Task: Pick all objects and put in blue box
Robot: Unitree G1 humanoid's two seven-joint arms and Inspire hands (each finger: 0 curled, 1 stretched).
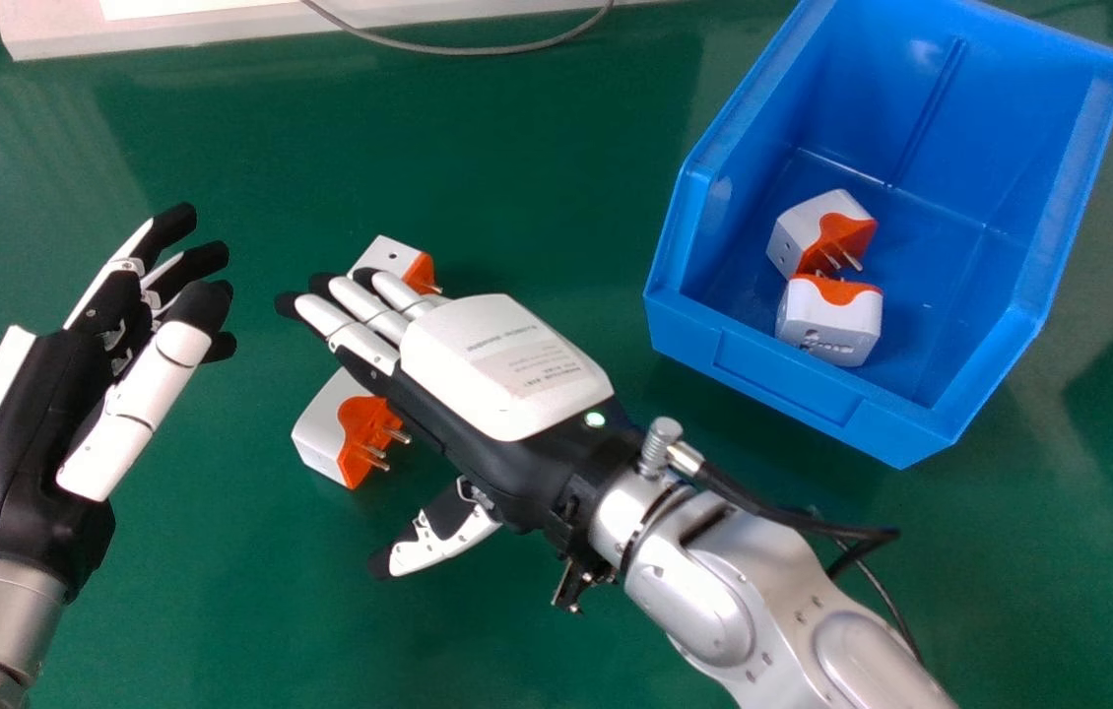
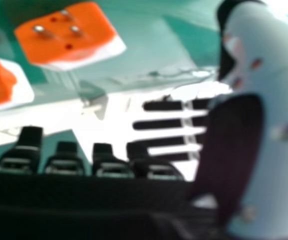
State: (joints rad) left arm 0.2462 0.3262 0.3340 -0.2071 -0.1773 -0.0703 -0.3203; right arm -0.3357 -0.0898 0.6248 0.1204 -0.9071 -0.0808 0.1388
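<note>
The right hand (image 1: 502, 364) is hanging spread open near two plugs (image 1: 322, 433). The blue box (image 1: 788, 384) is holding two more plugs (image 1: 832, 320).

Well lit in the head view, with pale glare on the green table (image 1: 537, 167) and shadow beside the blue box (image 1: 783, 384), yet washed nearly white mid-frame in the right hand view.
</note>
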